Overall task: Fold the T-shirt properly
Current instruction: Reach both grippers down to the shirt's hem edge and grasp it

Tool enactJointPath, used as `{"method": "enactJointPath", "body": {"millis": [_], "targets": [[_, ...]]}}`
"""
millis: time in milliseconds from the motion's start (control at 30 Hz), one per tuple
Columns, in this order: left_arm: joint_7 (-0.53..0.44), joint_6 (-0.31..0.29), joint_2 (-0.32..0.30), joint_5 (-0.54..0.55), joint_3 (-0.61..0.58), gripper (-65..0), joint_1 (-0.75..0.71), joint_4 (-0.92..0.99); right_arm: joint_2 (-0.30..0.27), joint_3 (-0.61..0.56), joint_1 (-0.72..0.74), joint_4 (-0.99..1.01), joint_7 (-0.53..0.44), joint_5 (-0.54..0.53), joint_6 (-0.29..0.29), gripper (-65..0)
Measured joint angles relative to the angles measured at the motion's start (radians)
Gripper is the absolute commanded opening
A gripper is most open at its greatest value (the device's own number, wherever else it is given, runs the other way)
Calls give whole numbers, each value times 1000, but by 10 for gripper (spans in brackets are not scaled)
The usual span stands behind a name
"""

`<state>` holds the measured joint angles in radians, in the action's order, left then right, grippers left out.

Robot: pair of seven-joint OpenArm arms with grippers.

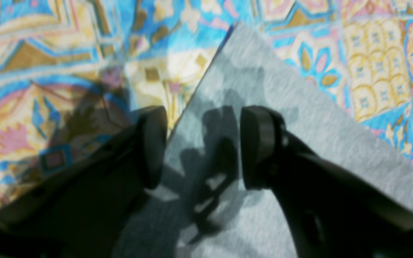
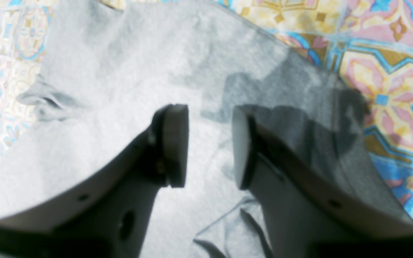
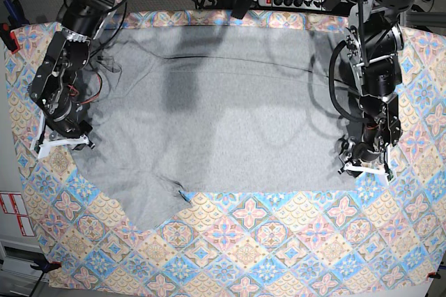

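The light grey T-shirt (image 3: 223, 116) lies spread flat on the table, plain side up, with a flap pointing toward the front left (image 3: 150, 213). My left gripper (image 3: 364, 166) is open at the shirt's front right corner. In the left wrist view its jaws (image 1: 203, 147) stand apart just above the pointed corner of the shirt (image 1: 249, 71). My right gripper (image 3: 63, 142) is open at the shirt's left edge. In the right wrist view it (image 2: 210, 143) hovers over grey fabric (image 2: 127, 71), holding nothing. A small crease (image 2: 45, 102) shows near the edge.
The colourful patterned tablecloth (image 3: 279, 241) covers the table around the shirt, widest along the front. A power strip (image 3: 300, 1) and cables lie beyond the far edge. A flat white item with red outlines (image 3: 7, 32) sits at the table's left edge.
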<state>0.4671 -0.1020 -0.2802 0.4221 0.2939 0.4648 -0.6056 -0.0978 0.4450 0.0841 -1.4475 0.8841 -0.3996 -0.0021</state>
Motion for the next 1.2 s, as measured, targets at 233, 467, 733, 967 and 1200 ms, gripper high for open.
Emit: {"method": "enactJointPath", "body": {"millis": [233, 467, 733, 967, 1200], "targets": [[-27, -3, 14, 2, 0, -322, -18, -2, 0, 2, -11, -6, -1, -1, 1, -449], [-49, -3, 62, -3, 0, -369, -28, -11, -1, 3, -36, -5, -2, 0, -2, -449], [-29, -3, 64, 4, 0, -650, -46, -17, -2, 3, -35, -6, 0, 0, 0, -449], [-26, -7, 64, 4, 0, -650, -47, -20, -22, -5, -33, -6, 6, 64, 1, -448], [22, -7, 77, 4, -3, -650, -156, -205, -32, 1, 36, 16, -18, 262, 3, -448]]}}
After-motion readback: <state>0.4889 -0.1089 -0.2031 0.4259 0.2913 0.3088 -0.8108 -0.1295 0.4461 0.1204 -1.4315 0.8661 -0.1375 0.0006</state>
